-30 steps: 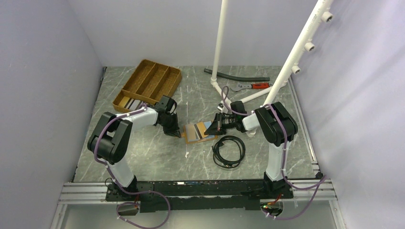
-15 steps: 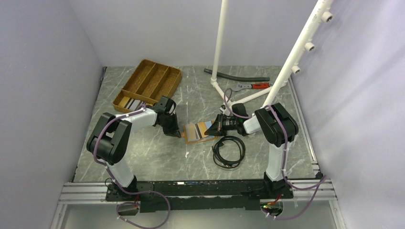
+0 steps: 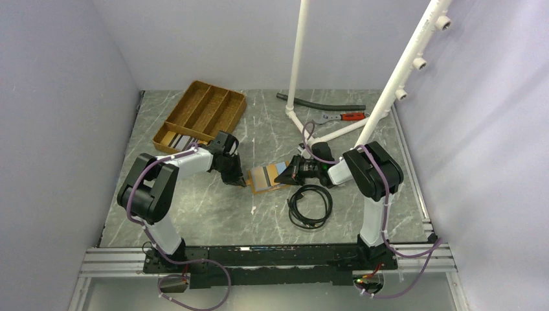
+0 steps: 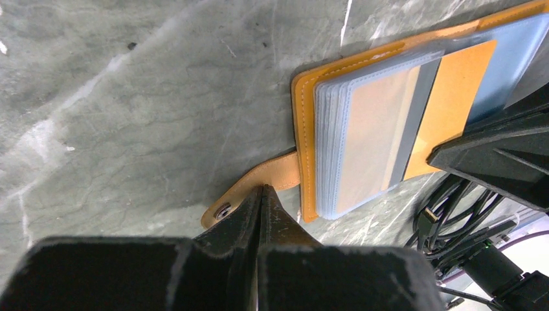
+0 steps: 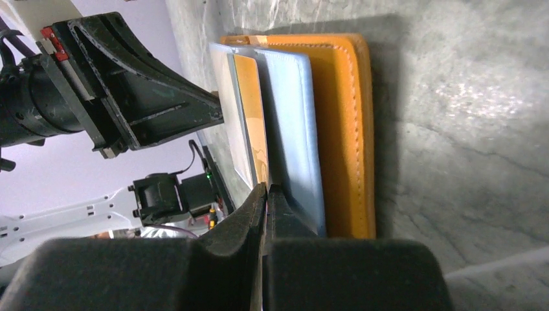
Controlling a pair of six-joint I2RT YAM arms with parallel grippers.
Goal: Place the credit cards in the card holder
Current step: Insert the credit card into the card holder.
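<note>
Left end effector (image 4: 261, 192) pinches snap tab (image 4: 282, 176) of card holder (image 4: 302, 146); right end effector (image 5: 266, 189) shut. Holder likely light, floppy; tab grip suits.

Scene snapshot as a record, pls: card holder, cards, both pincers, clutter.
card holder: lying open between the arms, clear pockets facing up
credit cards: some in the near end of the wooden tray
left pincer: shut, tips on the snap tab
right pincer: shut, tips at the pocket edges; cannot tell if it holds a card
clutter: black cable coil just nearer than the holder
</note>
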